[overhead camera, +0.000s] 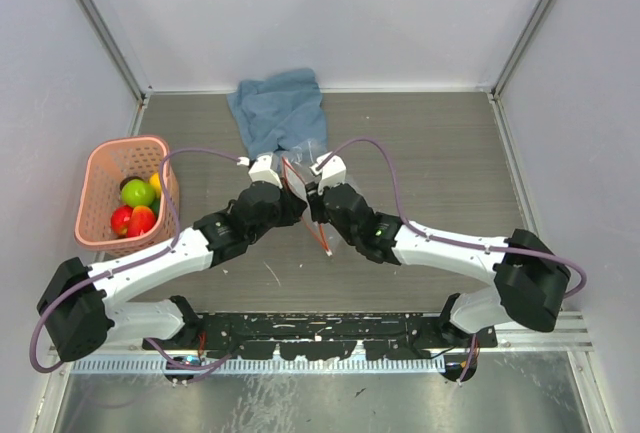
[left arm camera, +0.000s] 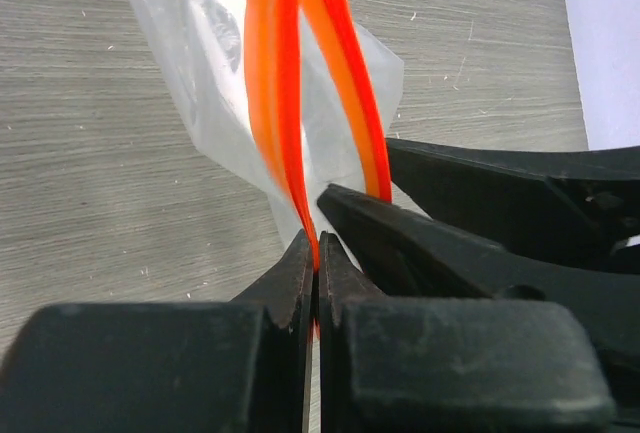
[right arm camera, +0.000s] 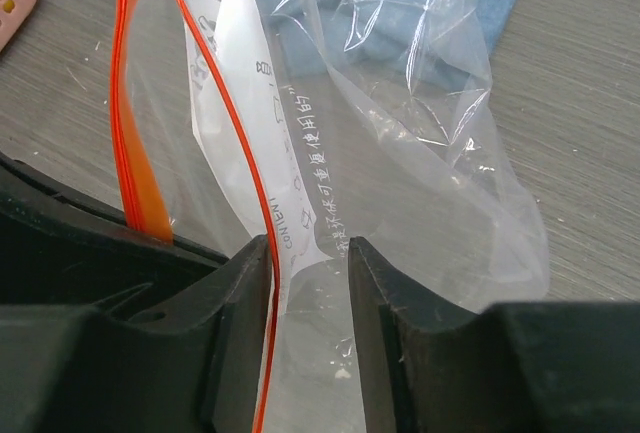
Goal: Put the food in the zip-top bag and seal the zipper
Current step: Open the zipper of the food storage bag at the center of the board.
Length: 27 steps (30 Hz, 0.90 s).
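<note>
The zip-top bag point(overhead camera: 306, 153) lies clear and crumpled at the table's middle, its far end over the blue cloth. My left gripper point(left arm camera: 318, 253) is shut on one lip of the red-orange zipper point(left arm camera: 275, 73), which rises from between its jaws. My right gripper point(right arm camera: 308, 253) stands open. Bag film point(right arm camera: 420, 153) and the other thin zipper lip point(right arm camera: 215, 63) pass between its fingers, the strip lying against the left finger. In the top view both grippers point(overhead camera: 288, 185) point(overhead camera: 316, 189) meet at the bag's mouth. The food point(overhead camera: 137, 193), green, red and yellow fruits, sits in the pink basket.
The pink lattice basket point(overhead camera: 110, 153) stands at the left wall. A crumpled blue cloth point(overhead camera: 280, 108) lies at the back centre. Walls close in the table on three sides, and a metal rail point(overhead camera: 320, 328) runs along the near edge.
</note>
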Tool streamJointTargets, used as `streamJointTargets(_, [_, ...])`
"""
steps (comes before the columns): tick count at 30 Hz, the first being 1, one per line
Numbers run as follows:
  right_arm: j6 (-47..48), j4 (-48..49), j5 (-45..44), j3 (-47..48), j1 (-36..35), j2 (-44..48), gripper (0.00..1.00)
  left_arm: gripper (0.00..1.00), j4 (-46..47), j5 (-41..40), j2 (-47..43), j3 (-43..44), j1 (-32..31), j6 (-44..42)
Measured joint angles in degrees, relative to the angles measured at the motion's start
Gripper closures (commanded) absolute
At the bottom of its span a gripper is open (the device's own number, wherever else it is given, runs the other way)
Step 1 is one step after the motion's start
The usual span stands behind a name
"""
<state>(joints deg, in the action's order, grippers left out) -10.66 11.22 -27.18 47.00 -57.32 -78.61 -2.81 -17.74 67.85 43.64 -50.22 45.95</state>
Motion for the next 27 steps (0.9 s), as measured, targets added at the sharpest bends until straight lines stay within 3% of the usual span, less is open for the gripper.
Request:
streamJointTargets(4, [0.2,1.0,0.9,0.0,0.0,-1.6,0.47,1.00,-0.4,-0.1,0.0,0.0,-0.1,0.1])
streamJointTargets(13, [0.2,1.4,3.0,-1.6,0.3,-2.4,0.40,1.00,-1.9,-0.9,-0.8,0.0,-0.1,0.0])
streamJointTargets(20, [-0.2,2.3,4.8,-3.9,0.0,-3.7,0.38,1.00,-2.0,-1.4,-1.0,0.0,-0.4,-0.1])
streamJointTargets(27, [-0.2,2.5,-0.4,-4.0,-0.1,-5.0,0.40,1.00,-1.8,-1.4,-1.0,0.0,-0.6,-0.1])
